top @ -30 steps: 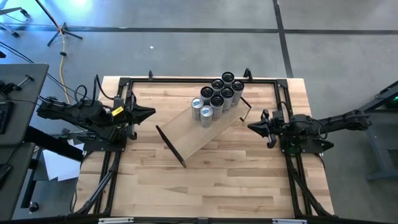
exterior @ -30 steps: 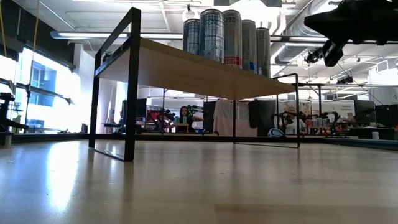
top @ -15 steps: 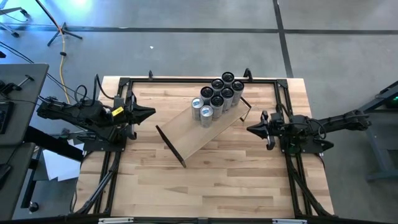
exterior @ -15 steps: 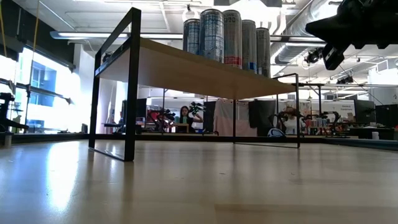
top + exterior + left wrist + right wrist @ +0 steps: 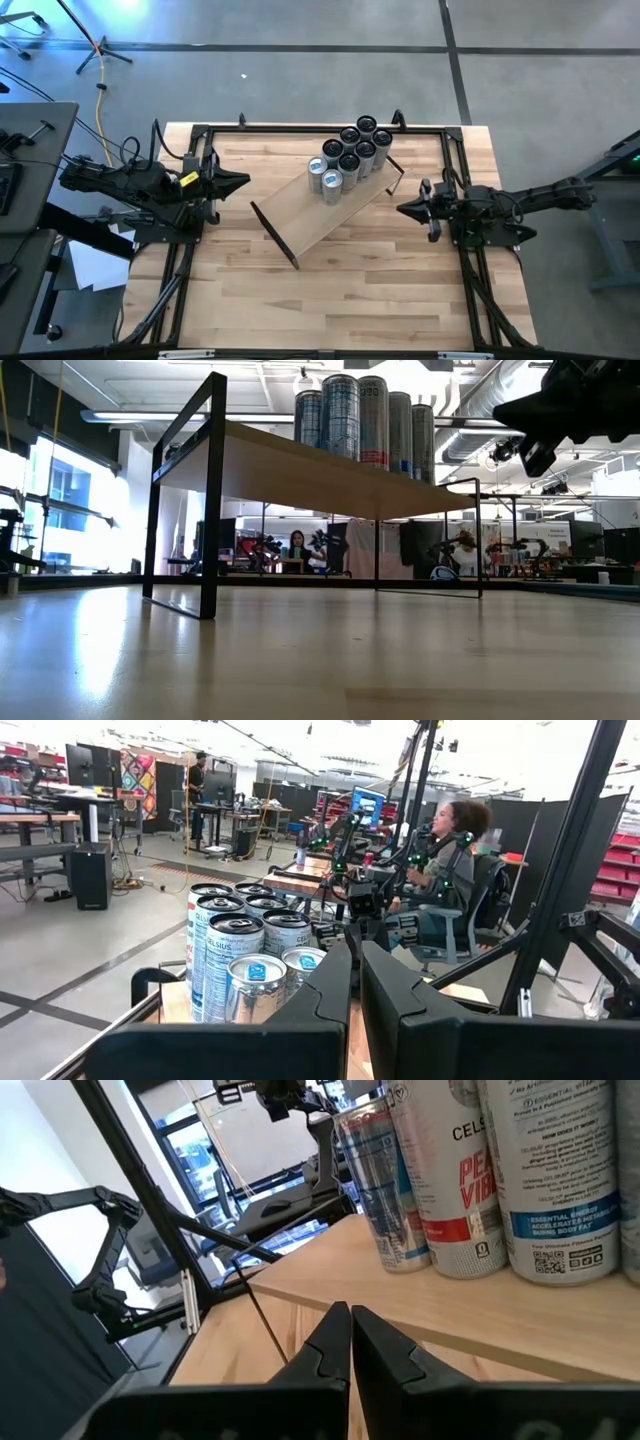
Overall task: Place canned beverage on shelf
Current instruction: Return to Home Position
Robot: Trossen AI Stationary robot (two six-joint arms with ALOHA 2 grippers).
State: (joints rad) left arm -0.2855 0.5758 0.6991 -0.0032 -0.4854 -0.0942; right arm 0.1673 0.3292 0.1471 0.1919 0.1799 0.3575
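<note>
Glossy metal cans [image 5: 350, 160] on smooth pale wood shelf [image 5: 310, 218] with matt black metal brackets [image 5: 275, 235].

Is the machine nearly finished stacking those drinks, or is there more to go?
Nearly finished, it seems. Done: the cans stand clustered at one end of the shelf. In hand: nothing; the left pincer and right pincer are shut, empty, clear of the shelf. Left: probably only parking the arms.
</note>
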